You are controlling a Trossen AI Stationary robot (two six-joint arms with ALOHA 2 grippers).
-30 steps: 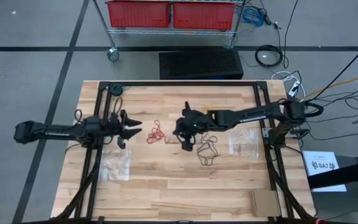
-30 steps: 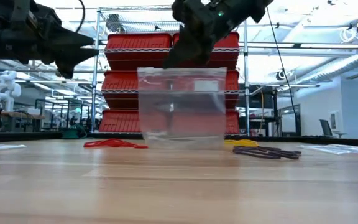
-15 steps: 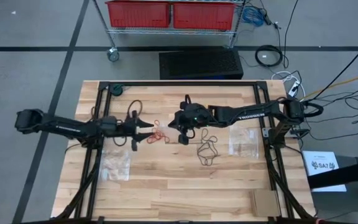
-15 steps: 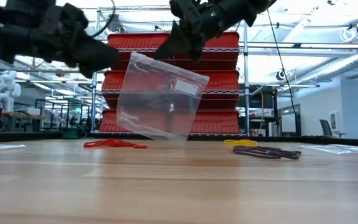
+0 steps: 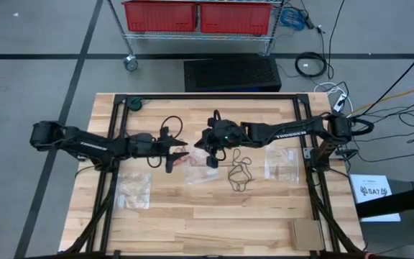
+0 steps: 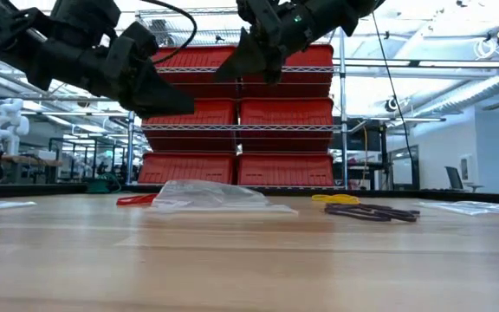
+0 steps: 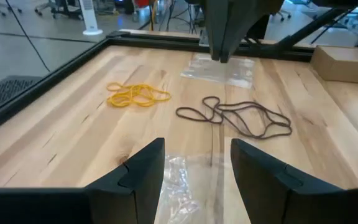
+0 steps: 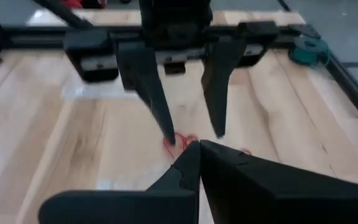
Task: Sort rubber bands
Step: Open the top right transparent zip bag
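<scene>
The rubber bands lie in three loose heaps near the middle of the wooden table (image 5: 192,223): thin red loops (image 6: 137,200) tangled flat, a yellow bunch (image 7: 137,95), and larger dark loops (image 7: 238,116) sprawled beside it. A clear plastic bag (image 6: 210,198) lies crumpled on the wood just beside the red ones. The left gripper (image 5: 182,153) hovers above the red heap with its fingers partly open, holding nothing. The right gripper (image 5: 210,160) hangs facing it, fingers pressed together, empty.
</scene>
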